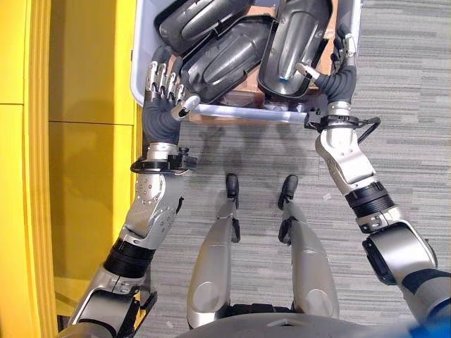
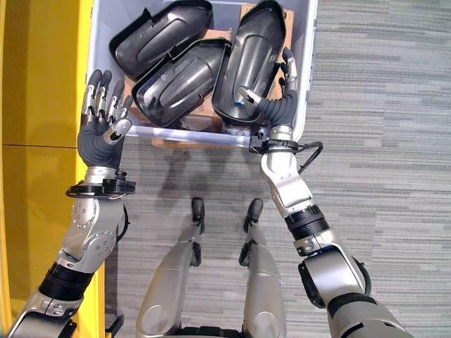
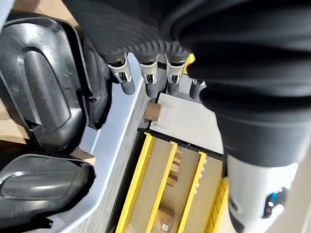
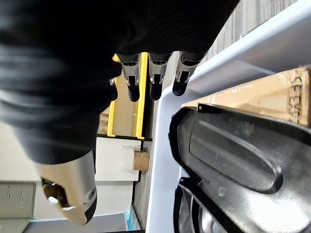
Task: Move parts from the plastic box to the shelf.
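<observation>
Grey striped carpet (image 1: 416, 105) lies nearest, under the robot, and just beyond it stands the pale blue-grey plastic box (image 2: 204, 132), its near rim facing the robot. The left hand (image 1: 168, 90) reaches up at the box's near left corner, its fingers (image 2: 99, 98) straight and spread, thumb apart, holding nothing; they hang over the rim beside the nearest part. The right hand (image 2: 282, 88) sits inside the box at its right wall, fingers extended along the wall and thumb reaching toward the right-hand part, open and holding nothing as far as the views show. Three black moulded plastic parts (image 2: 180, 81) lie in the box, overlapping one another on brown cardboard (image 1: 239, 98): one at the far left (image 1: 197, 21), one in the middle, and one standing along the right side (image 2: 250, 67), hollow side up. They look like thin, stiff shells with raised ribs and a flanged edge, probably light for their bulk, rigid enough not to sag, and fairly smooth, so a grip on the curved belly may slip. The flanged rim seems the better hold, with the fingers hooked under the edge and the thumb pressing inside the hollow; the right-hand part is closest to that. To the left runs the yellow shelf (image 1: 91, 141), its frame and brown boards (image 3: 165, 194) visible past the left fingers.
</observation>
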{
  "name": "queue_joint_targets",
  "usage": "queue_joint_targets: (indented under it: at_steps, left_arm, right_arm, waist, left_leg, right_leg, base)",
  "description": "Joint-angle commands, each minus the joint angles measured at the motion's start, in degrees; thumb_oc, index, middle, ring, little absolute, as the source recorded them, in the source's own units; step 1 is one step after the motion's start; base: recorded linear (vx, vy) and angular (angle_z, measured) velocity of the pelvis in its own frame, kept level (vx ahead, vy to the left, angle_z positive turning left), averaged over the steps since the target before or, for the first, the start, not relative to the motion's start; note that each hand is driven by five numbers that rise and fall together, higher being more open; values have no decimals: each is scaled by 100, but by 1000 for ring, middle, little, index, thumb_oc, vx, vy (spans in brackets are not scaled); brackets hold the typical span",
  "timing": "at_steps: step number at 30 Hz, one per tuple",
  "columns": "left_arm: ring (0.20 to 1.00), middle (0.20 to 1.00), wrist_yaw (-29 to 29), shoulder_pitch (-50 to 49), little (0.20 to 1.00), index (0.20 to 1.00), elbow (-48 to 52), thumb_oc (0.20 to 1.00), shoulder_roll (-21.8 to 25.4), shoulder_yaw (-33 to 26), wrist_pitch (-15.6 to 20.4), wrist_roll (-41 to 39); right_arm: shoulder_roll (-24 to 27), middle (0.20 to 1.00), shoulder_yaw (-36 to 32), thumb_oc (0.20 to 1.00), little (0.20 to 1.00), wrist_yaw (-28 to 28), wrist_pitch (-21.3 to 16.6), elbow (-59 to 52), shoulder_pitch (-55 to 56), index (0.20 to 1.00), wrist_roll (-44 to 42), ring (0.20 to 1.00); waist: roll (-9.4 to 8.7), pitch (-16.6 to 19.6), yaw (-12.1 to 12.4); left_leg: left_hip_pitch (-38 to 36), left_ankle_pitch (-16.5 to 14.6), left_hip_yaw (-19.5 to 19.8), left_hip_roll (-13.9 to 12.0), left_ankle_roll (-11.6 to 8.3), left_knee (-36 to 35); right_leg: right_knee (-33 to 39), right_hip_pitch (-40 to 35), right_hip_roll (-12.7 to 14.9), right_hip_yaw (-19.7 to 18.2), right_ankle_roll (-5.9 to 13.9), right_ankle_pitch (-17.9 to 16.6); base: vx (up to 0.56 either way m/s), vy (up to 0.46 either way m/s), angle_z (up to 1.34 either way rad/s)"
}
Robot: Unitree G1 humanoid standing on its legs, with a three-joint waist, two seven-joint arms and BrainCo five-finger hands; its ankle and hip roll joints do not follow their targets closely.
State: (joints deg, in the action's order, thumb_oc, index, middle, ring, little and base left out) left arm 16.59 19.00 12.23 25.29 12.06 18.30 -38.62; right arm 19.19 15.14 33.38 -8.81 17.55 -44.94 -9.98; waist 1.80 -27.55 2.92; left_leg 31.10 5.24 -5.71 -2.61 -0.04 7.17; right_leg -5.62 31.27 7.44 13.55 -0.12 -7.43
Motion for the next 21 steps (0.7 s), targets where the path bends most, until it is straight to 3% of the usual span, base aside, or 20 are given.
queue_joint_targets:
  at_steps: [1,8,21]
  left_arm:
    - [1000,1000,87,-91,1000,1000,588,1000,77,-56,358,328]
    - [1000,1000,213,-54,1000,1000,617,1000,35,-69,377,496]
    - [1000,1000,181,-3,1000,1000,598,1000,21,10,430,405]
  right_arm:
    - [140,1000,-283,1000,1000,419,-47,-629,-70,1000,815,1000]
    - [91,1000,-394,1000,1000,728,280,-434,-69,1000,1405,1000]
    - [59,1000,-188,1000,1000,912,534,1185,-928,1000,1115,1000]
  waist:
    - [-32,188,51]
    - [-2,189,33]
    - [36,145,117]
  left_leg:
    - [150,-294,146,-55,-140,300]
    - [252,-307,158,-56,-130,323]
    - [390,-309,165,-32,-136,367]
  right_leg:
    - [-284,-416,657,-423,779,387]
    - [-339,-305,668,-434,776,411]
    - [-428,-144,665,-459,757,427]
  base:
    - [0,0,0]
    - [0,0,0]
    - [0,0,0]
